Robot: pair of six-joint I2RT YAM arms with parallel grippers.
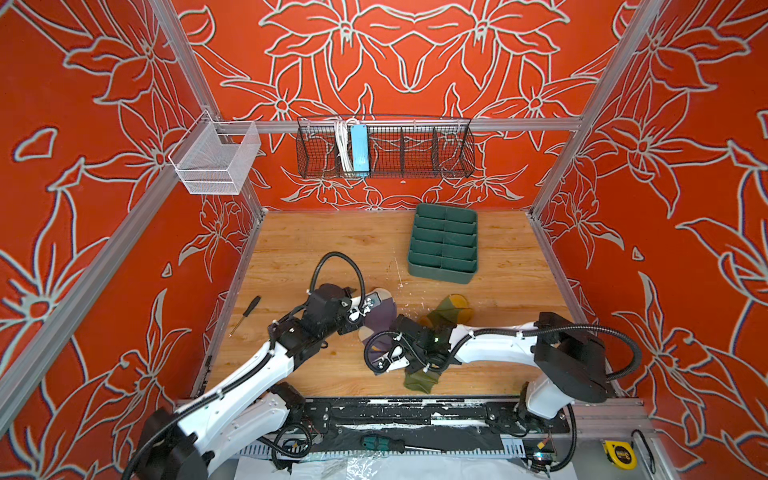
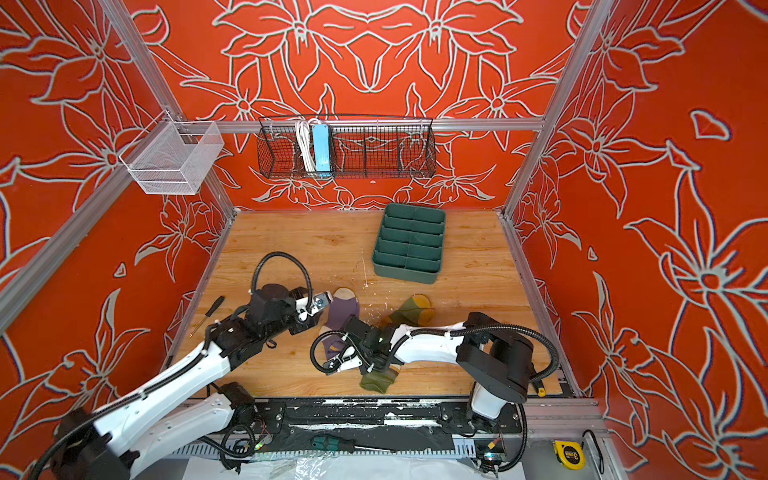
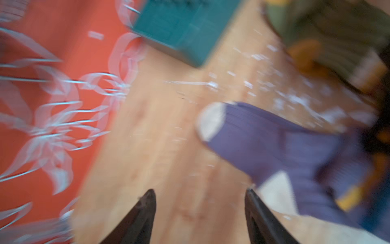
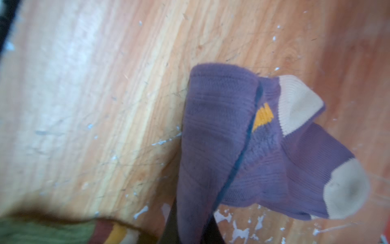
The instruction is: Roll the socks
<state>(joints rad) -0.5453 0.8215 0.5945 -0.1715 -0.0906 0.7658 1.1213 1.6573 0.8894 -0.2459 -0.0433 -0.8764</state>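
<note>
The left claw [image 3: 199, 191] hangs spread over the bare wooden table [image 3: 168, 147], holding nothing. The purple sock [image 3: 263, 143] lies just off one of its fingers, cream toe pointing away. The right claw [image 4: 191, 229] is pinched on that sock's cuff end, which rises folded into it. The olive green sock [image 1: 449, 311] runs under this claw's wrist.
</note>
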